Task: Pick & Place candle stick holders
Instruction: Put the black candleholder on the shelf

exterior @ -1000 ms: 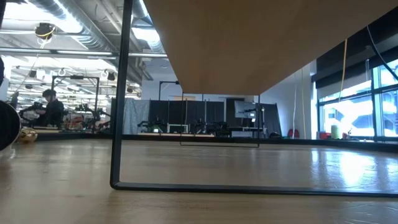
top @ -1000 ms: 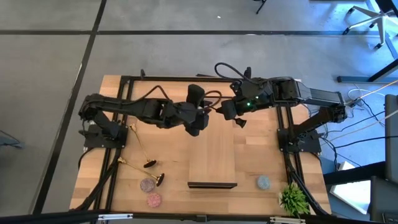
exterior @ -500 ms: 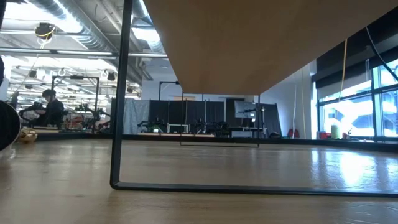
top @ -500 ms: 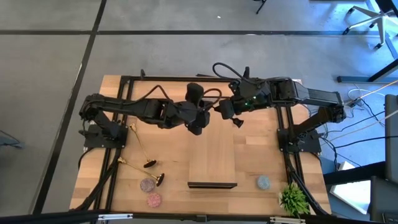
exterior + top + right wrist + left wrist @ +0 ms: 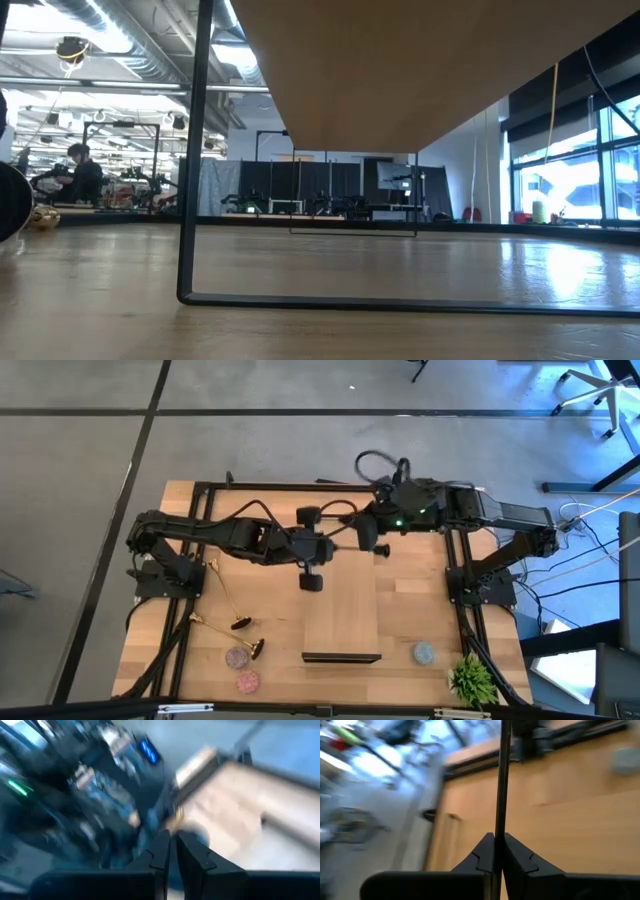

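Observation:
My left gripper [image 5: 311, 552] is over the table's middle, above the far part of the wooden riser [image 5: 342, 610], shut on the black candle stick holder [image 5: 311, 580]. In the left wrist view its thin stem [image 5: 502, 780] runs straight out from between the fingers. My right gripper [image 5: 365, 536] is close by on the right, nearly shut. Two gold holders [image 5: 226, 596] [image 5: 222, 633] lie on their sides at the near left. The low mauve [image 5: 237, 657] and pink [image 5: 247, 681] holders rest beside them, and the light-blue one [image 5: 423, 652] rests at the near right. My left gripper pinches the black holder's thin stem [image 5: 500, 827] between its two fingers. The stem runs on past the fingertips, in line with the fingers. The holder is lifted clear of the table, its round dark end [image 5: 311, 581] toward the right.
The wooden riser has a black frame [image 5: 341, 657] at its near end, and the low view looks under its top [image 5: 400, 60]. A small green plant [image 5: 472, 680] stands at the near right corner. Black arm frames [image 5: 190, 560] [image 5: 462, 590] run along both sides.
My left gripper has turned about over the table's middle with the black holder, whose round end now points toward the right. My right gripper has drawn back a little toward the far edge, away from the left one.

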